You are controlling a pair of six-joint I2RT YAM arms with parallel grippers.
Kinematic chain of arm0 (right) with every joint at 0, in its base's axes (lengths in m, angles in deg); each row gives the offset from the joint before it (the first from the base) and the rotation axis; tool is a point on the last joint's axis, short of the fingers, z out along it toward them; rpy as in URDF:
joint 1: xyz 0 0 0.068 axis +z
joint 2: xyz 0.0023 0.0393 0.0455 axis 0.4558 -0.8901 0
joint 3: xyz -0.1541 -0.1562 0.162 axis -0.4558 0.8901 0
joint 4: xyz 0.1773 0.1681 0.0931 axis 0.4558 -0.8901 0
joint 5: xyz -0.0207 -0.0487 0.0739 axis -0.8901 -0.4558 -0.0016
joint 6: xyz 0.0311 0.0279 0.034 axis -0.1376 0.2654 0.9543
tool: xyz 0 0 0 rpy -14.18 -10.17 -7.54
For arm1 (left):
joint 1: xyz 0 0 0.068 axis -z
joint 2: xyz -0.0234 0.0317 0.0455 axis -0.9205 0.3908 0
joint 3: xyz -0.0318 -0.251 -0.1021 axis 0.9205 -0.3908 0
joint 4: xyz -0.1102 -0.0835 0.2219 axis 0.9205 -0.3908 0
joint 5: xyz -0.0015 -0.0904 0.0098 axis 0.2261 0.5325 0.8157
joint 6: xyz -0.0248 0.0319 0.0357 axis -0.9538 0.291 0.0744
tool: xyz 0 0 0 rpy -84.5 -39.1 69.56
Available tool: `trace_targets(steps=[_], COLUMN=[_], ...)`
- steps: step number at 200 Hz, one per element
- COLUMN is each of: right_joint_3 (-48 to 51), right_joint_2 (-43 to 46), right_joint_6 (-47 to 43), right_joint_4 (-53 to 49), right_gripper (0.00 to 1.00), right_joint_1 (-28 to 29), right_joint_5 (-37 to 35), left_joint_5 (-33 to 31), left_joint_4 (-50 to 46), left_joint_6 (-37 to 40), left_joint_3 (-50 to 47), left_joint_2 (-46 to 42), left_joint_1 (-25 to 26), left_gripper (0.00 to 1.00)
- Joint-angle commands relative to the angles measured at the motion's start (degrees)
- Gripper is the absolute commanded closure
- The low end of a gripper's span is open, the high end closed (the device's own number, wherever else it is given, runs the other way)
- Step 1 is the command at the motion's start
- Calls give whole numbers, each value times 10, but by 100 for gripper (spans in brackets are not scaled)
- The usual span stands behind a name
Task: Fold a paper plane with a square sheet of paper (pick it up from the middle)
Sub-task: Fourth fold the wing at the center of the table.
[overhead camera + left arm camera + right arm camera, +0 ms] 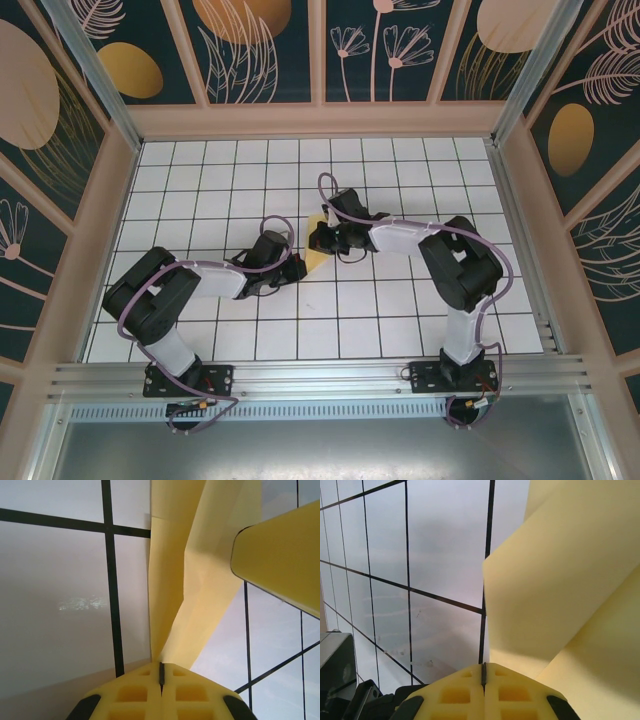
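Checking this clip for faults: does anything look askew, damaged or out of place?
Nothing stands out. The yellow paper is part-folded, creased but with no visible tears. Its narrow end is pinched in the shut left end effector. The shut right end effector sits against another part of it.

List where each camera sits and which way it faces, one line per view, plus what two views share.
Top external: above and behind, looking down on the grid table; both arms, left gripper, right gripper.
Left wrist: on the left arm, facing along its shut gripper at the yellow paper.
Right wrist: on the right arm, facing along its shut gripper.
Shared: both wrist views see the yellow paper.
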Motion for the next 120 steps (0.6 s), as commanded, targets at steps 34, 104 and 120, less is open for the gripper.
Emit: trace_targets(steps=[34,104,120], right_joint_3=[27,-8,-13], right_joint_2=[-6,-55,-64], right_joint_6=[0,-9,-7], right_joint_4=[-4,-15,-14], right_gripper=[97,97,97], right_joint_1=[15,12,4], right_joint_5=[22,17,15], left_joint_5=[12,16,18], left_joint_4=[-30,-31,-31], left_joint_6=[-3,-3,-1], left_joint_3=[-13,-15,-15], left_joint_2=[9,4,1], left_joint_1=[-1,0,-1], left_gripper=[100,100,100])
